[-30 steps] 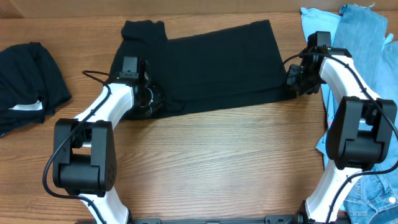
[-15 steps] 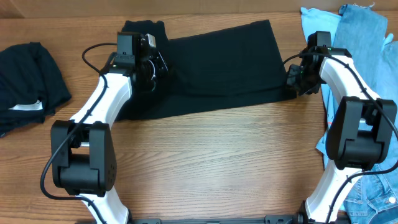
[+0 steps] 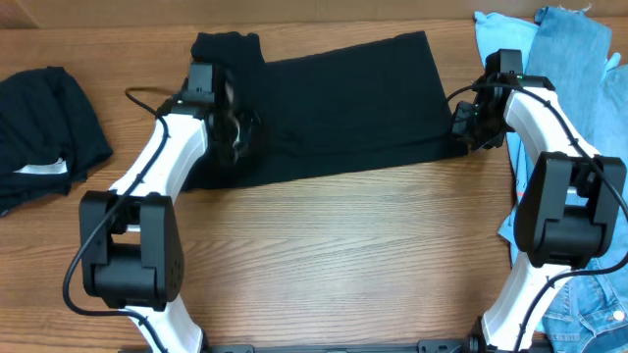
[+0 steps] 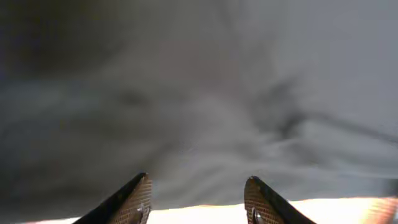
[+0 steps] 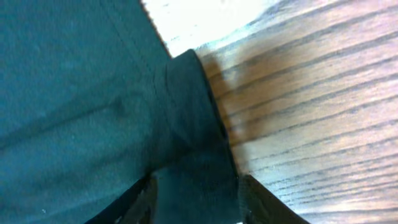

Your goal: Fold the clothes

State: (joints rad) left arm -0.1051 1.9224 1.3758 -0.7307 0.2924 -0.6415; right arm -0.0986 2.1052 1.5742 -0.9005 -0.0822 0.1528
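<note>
Left claw (image 4: 196, 199), half open, is above the black T-shirt (image 3: 343, 103); right claw (image 5: 196, 199) pinches its corner.

- We see bare table (image 3: 343, 255) open before the T-shirt (image 3: 343, 98).
- Light-blue garment (image 3: 496, 39) and denim garment (image 3: 579, 59) crowd the right arm's side.
- Black labelled garment (image 3: 44, 127) blocks the far left.

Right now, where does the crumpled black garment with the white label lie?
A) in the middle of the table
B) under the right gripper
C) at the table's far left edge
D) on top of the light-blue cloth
C: the crumpled black garment with the white label lies at the wooden table's far left edge, apart from both arms.
</note>
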